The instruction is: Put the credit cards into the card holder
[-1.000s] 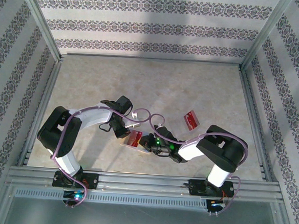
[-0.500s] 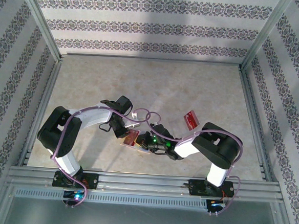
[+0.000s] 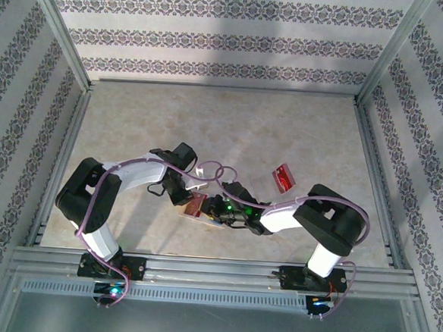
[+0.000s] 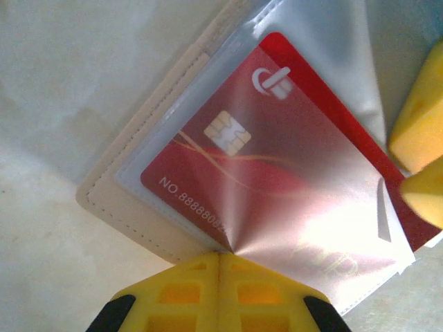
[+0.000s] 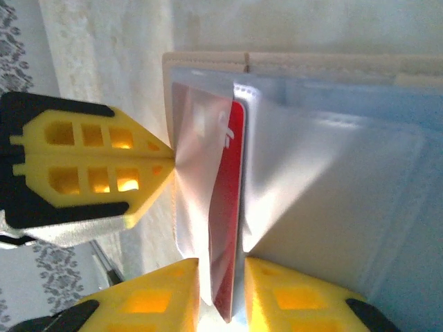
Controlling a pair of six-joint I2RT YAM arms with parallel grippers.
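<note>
Because the clear pocket (image 4: 325,41) would otherwise lie flat, I have the left claw (image 4: 220,259) pressed together on its lip, pinching the film so the mouth gapes. The card holder (image 4: 104,197) lies open on the table (image 3: 209,127) between the 2 arms. 1 red card (image 4: 277,138) sits mostly under that film. The right claw (image 5: 221,277) is slightly spread, straddling the card's outer end, well placed to nudge it deeper. A 2nd red card (image 3: 283,178) waits on the table, well apart.
</note>
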